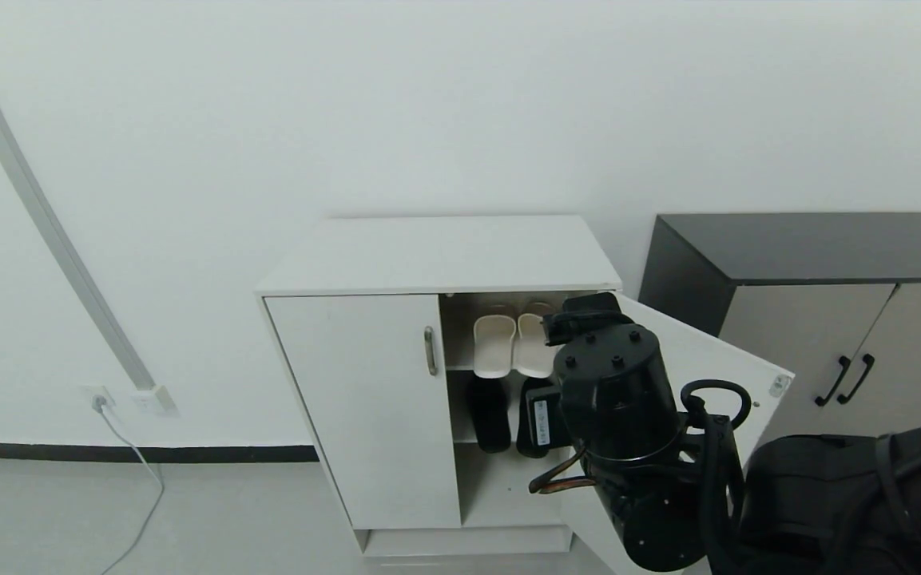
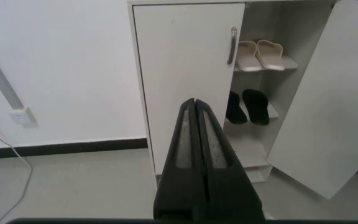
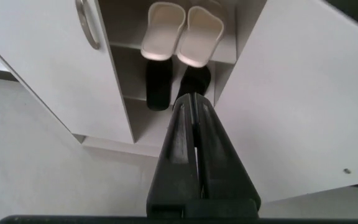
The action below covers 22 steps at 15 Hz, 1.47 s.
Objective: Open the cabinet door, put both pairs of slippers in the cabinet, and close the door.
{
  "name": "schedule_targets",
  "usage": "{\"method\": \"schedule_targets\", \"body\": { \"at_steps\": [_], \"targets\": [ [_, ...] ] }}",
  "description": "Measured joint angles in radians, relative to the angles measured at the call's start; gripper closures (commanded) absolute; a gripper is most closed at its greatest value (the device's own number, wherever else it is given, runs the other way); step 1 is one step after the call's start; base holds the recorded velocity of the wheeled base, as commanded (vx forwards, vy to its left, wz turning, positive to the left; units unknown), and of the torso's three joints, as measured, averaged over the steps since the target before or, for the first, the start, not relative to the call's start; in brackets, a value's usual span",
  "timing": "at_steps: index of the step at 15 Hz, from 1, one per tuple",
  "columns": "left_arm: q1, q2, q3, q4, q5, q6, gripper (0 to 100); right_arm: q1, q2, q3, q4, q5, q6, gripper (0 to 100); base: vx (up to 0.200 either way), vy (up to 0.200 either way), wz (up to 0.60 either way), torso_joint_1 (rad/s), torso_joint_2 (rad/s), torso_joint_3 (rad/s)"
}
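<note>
1. Ahead of right gripper (image 3: pixel 194 96), pinched closed, empty: black slippers (image 3: pixel 159 87) mid-shelf, white slippers (image 3: pixel 182 25) above.
2. Cabinet door (image 3: pixel 291 93) beside it, open.
3. Left gripper (image 2: pixel 195 101) closed too, farther back.
4. Wrist label (image 1: pixel 541 423) unreadable.

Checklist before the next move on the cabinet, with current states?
1. Pair of white slippers on the upper shelf: ok.
2. Pair of black slippers on the shelf below: ok.
3. Cabinet's right door closed: not ok, it stands open.
4. Cabinet's left door closed: ok.
5. Empty right claw, shut: ok.
6. Slipper heels clear of the door's swing: cannot tell.
</note>
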Motion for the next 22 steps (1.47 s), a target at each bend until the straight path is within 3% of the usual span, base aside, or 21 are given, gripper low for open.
{"method": "schedule_targets", "body": {
  "at_steps": [8,19,22],
  "targets": [
    [0.0,0.0,0.0,0.0,0.0,0.0,100,0.0,-0.001,0.018,-0.004,0.021,-0.005,100,0.0,0.0,0.0,0.236,-0.54,-0.297],
    [0.0,0.0,0.0,0.001,0.0,0.0,100,-0.021,0.0,0.026,-0.005,0.027,-0.015,100,0.0,0.0,-0.38,0.012,-0.02,-0.01],
    [0.0,0.0,0.0,0.0,0.0,0.0,100,-0.081,0.0,0.025,-0.032,0.106,-0.021,100,0.0,0.0,0.0,0.0,0.0,0.0]
  ]
}}
